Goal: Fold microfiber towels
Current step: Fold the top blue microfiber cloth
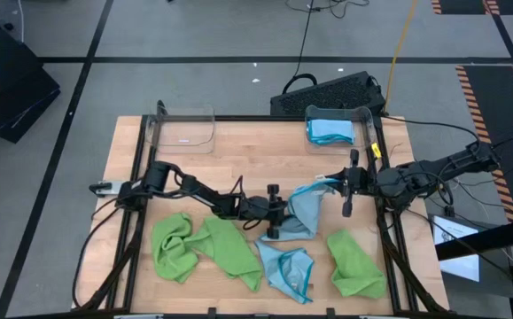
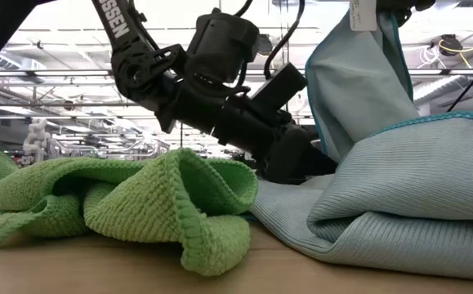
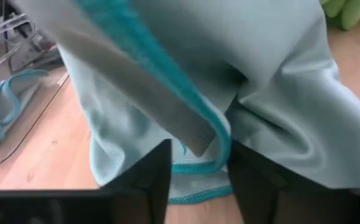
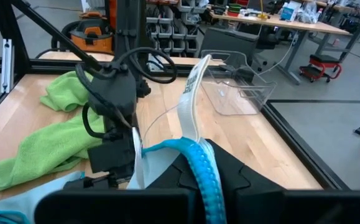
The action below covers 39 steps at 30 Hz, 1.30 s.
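On wooden table [image 1: 247, 146], scattered towels [image 1: 225, 248]

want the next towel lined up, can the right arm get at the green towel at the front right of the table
Probably not yet: the right gripper is shut on the lifted blue towel. The green towel itself lies uncovered below it, with nothing on top.
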{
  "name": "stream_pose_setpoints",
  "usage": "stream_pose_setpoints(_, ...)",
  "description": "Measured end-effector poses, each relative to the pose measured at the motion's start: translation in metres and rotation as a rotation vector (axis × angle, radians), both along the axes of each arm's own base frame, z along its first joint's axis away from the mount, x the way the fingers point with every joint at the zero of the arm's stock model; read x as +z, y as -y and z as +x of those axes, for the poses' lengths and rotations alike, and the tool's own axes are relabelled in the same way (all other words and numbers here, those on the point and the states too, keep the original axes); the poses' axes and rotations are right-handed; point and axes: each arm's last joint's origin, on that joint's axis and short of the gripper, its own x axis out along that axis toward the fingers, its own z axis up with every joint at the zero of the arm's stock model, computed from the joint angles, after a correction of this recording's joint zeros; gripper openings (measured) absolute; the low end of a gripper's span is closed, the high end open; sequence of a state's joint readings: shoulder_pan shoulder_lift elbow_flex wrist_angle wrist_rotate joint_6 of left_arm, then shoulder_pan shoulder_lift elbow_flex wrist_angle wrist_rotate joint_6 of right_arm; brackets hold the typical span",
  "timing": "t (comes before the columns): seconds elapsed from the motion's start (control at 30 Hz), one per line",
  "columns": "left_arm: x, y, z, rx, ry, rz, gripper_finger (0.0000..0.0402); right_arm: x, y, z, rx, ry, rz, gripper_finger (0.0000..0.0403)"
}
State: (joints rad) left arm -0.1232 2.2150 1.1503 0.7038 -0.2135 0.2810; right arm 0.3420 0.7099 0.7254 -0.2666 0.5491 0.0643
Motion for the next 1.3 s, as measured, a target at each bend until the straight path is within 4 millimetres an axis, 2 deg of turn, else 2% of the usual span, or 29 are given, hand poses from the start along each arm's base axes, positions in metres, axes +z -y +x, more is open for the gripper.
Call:
stream_pose_setpoints(0.17,0.0,0.001,-0.002,0.006,-0.034,0.036,0.0032,0.0,0.0,0.0,-0.001,0.002,0.0,0.0009)
stream_pose_setpoints(0.23,0.006,0.0,-0.006,0.037,-0.105,0.058,0.0011,0.0,0.0,0.0,-0.002,0.002,-0.001,0.0009)
stream_pose_setpoints(0.37,0.042,-0.005,-0.018,0.132,-0.175,0.133,0.0011,0.004,0.001,0.001,-0.05,0.032,-0.051,0.0009)
stream_pose_setpoints(0.63,0.133,-0.024,-0.051,0.312,-0.127,0.235,0.0012,0.024,0.008,0.009,-0.155,0.185,-0.203,0.0009)
stream_pose_setpoints(0.8,0.185,-0.049,-0.081,0.515,-0.094,0.356,0.0005,0.037,0.019,0.016,-0.224,0.251,-0.346,0.0009)
stream_pose_setpoints(0.9,0.214,-0.072,-0.101,0.582,-0.063,0.376,0.001,0.045,0.031,0.018,-0.308,0.298,-0.414,0.0008)
stream_pose_setpoints(1.03,0.235,-0.109,-0.129,0.67,-0.074,0.352,0.0004,0.057,0.047,0.014,-0.304,0.431,-0.392,0.0003)
stream_pose_setpoints(1.1,0.241,-0.116,-0.143,0.671,-0.071,0.27,0.0007,0.057,0.049,0.012,-0.236,0.462,-0.33,0.0003)
stream_pose_setpoints(1.2,0.246,-0.106,-0.166,0.622,-0.113,0.131,0.0009,0.049,0.047,0.01,-0.141,0.423,-0.223,0.0002)
stream_pose_setpoints(1.3,0.246,-0.088,-0.179,0.527,-0.165,0.008,0.0004,0.039,0.046,0.011,-0.106,0.36,-0.103,0.0002)
